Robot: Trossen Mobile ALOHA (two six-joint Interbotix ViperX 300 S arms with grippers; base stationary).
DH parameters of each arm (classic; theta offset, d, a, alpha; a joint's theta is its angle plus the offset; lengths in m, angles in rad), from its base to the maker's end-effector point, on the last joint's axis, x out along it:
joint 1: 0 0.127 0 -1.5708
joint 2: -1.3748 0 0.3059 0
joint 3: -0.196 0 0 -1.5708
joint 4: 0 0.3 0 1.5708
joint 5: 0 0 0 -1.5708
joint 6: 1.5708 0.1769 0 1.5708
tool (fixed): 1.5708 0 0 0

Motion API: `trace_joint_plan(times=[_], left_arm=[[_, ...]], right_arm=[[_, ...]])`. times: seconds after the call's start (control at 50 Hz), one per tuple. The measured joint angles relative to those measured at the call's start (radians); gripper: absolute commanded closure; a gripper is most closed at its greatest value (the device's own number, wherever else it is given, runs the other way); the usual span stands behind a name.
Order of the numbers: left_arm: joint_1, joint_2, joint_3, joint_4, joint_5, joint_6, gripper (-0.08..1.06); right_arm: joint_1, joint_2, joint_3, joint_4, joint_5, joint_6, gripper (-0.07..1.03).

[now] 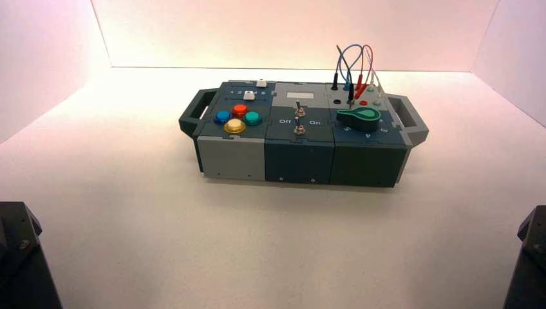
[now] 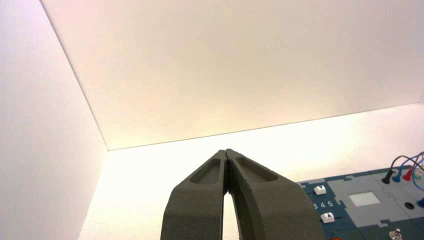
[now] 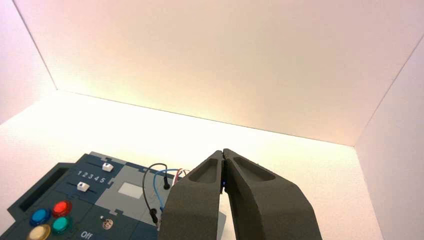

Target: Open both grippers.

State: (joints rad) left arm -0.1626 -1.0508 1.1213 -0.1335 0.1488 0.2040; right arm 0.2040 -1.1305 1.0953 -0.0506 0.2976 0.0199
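1. White walls enclose a plain white table [image 1: 129, 212], lit warmly from the rear.
2. At the table's middle stands a dark blue-grey control box [image 1: 302, 132] with handles at both ends. It carries four coloured round push buttons [image 1: 237, 118] on the robot's left, two metal toggle switches [image 1: 299, 119] at centre, and a green knob [image 1: 359, 116] with looped wires [image 1: 355, 64] on the right.
3. Left gripper [image 2: 227, 152]: dark grey fingers pressed together at the tips, holding nothing, raised well apart from the box and to its left.
4. Right gripper [image 3: 223, 151]: fingers likewise pressed together, empty, raised well apart from the box on its right side.
5. Task status, as judged: neither gripper has been spread; both need parting.
6. Risk, as judged: low. Both grippers have free air around them. A failure would most likely be one gripper parting only partly, or an arm drifting toward the wires.
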Motion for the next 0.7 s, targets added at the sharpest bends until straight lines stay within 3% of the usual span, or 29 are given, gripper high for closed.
trace_joint_plan(times=[0.38,0.5,0.56,0.6,0.64,0.68,0.7], left_arm=[[0.0,0.0,0.0,0.0,0.003,0.0,1.01],[0.0,-0.006,0.0,0.002,0.003,0.0,0.95],[0.0,-0.011,0.0,0.0,0.002,0.0,0.77],[0.0,-0.015,0.0,0.0,0.0,0.0,0.56],[0.0,-0.018,0.0,0.0,-0.006,0.0,0.38],[0.0,-0.023,0.002,0.0,-0.018,0.0,0.12],[0.0,-0.026,0.005,0.0,-0.031,0.002,0.05]], right_arm=[[0.0,0.0,0.002,0.0,0.0,0.0,0.98],[0.0,-0.008,0.0,0.0,0.0,0.0,0.85],[0.0,-0.014,0.002,0.0,-0.006,0.0,0.71],[0.0,-0.018,0.002,-0.002,-0.012,0.0,0.6],[0.0,-0.023,0.005,-0.003,-0.02,0.0,0.4],[0.0,-0.031,0.009,-0.003,-0.029,-0.002,0.23],[0.0,-0.035,0.014,-0.006,-0.038,-0.002,0.12]])
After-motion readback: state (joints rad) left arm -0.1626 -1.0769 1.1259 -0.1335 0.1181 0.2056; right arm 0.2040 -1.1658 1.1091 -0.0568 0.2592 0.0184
